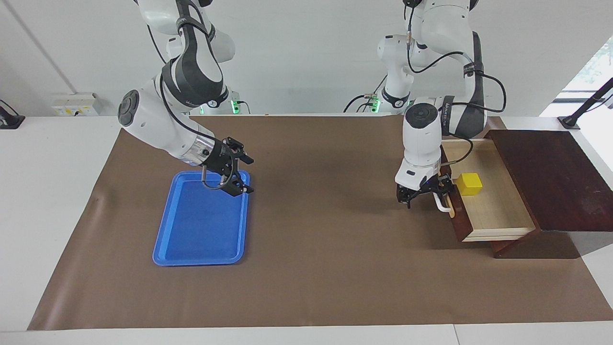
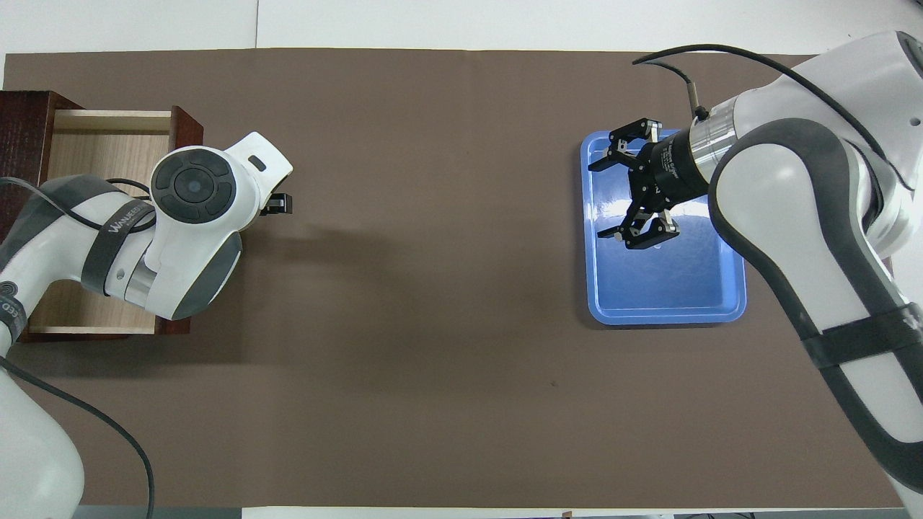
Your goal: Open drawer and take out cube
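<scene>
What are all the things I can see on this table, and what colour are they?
Dark reddish-brown wooden drawer: one, pale wood inside, pulled open at the left arm's end of the table.
White bar handle: one, white, on the drawer's front.
Small bright yellow cube: one, yellow, lying in the open drawer.
Flat blue plastic tray: one, blue, toward the right arm's end of the table, nothing in it.
Brown paper sheet: one, brown, covering the tabletop under everything.
Left gripper: one, black on a white arm, at the drawer's handle; a grip on it cannot be made out.
Right gripper: one, black, open, hanging over the tray, holding nothing.
</scene>
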Controlling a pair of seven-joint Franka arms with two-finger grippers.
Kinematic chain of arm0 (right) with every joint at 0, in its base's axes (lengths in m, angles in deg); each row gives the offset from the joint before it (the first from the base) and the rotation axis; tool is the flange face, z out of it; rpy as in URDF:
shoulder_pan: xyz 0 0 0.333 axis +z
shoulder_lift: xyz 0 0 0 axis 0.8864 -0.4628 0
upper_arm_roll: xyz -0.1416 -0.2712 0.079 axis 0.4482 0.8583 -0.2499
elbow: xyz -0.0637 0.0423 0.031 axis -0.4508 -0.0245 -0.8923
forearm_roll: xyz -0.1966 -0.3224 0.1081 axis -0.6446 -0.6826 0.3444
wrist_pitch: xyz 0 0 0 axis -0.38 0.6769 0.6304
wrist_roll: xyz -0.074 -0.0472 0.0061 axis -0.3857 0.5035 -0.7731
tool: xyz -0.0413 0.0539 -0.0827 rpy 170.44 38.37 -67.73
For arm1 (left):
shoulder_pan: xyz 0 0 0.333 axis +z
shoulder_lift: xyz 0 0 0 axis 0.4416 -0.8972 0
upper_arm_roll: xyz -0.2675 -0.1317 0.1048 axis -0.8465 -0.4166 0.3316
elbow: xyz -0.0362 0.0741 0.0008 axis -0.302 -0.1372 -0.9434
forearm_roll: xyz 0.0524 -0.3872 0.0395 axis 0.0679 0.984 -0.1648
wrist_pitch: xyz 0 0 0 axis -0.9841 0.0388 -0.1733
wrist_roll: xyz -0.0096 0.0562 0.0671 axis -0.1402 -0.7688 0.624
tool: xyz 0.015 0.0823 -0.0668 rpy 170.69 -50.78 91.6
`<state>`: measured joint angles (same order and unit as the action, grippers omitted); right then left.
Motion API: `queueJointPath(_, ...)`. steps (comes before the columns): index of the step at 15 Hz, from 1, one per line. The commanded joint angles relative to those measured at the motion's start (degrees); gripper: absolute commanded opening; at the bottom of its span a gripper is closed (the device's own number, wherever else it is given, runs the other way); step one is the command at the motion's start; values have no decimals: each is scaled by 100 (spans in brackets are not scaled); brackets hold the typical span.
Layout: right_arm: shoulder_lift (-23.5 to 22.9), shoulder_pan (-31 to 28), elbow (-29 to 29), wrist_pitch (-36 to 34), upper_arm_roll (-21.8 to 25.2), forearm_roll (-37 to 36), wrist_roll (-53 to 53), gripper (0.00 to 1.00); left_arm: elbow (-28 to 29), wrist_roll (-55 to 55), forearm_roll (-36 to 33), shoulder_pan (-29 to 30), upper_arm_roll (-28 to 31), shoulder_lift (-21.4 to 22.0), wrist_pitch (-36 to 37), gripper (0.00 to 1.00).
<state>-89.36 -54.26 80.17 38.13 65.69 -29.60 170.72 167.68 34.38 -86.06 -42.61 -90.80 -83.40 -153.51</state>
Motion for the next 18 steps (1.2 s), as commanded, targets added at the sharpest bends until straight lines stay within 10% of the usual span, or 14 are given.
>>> queueJointPath(1,-373,298,-423,125,-3,119,391,98,-1138,71,380,-153,43,-402,867,100)
queueJointPath(7,-682,537,-697,221,-3,93,401,98,-1871,781,1470,329,122,26,1783,100)
queueJointPath(18,-832,528,-820,177,-12,119,-65,98,-976,3971,1708,1631,148,766,1380,100)
